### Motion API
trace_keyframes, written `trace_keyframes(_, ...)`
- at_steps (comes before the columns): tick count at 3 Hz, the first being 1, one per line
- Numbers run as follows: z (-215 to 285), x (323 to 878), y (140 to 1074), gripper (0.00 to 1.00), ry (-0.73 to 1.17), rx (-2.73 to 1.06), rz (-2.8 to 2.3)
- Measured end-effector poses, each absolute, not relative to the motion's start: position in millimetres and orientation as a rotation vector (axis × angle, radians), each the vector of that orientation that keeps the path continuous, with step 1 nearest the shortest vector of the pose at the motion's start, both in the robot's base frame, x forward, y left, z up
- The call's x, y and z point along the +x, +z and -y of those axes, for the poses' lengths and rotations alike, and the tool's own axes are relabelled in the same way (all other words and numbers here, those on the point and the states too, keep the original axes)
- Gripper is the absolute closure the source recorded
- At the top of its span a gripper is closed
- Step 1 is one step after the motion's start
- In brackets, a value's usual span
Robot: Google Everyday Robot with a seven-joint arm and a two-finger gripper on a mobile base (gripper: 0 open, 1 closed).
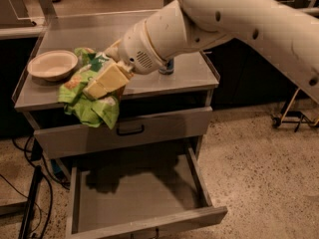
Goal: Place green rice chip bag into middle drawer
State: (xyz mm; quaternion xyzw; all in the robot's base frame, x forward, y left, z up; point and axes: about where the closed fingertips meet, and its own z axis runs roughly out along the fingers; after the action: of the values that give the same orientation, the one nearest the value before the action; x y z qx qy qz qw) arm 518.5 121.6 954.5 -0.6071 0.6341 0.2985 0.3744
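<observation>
A pale bowl (pixel 52 64) is sitting at upper left on the cabinet top (pixel 94 34), and a blue can (pixel 167 68) is peeking out from behind the white arm (pixel 224 24) near centre. Left of centre, the gripper (pixel 99 85) is pinching the green rice chip bag (pixel 97 112) between its pale fingers (pixel 113 76). The bag is hanging over the cabinet's front edge, above the upper drawer (pixel 164 126). The middle drawer (pixel 144 198) is standing open at the bottom, over speckled floor (pixel 259 173), with cables (pixel 30 203) trailing at lower left.
</observation>
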Motion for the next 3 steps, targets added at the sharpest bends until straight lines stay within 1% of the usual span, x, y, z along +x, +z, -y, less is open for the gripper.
trace_keyframes(1,-120.0,488.7,926.9,1.0,0.8,-1.53,-1.666)
trace_keyframes(2,-123.5,466.3,884.5,1.0,0.88,-1.519,-1.714)
trace_keyframes(3,-123.6,466.2,884.5,1.0,0.879,-1.52,-1.714)
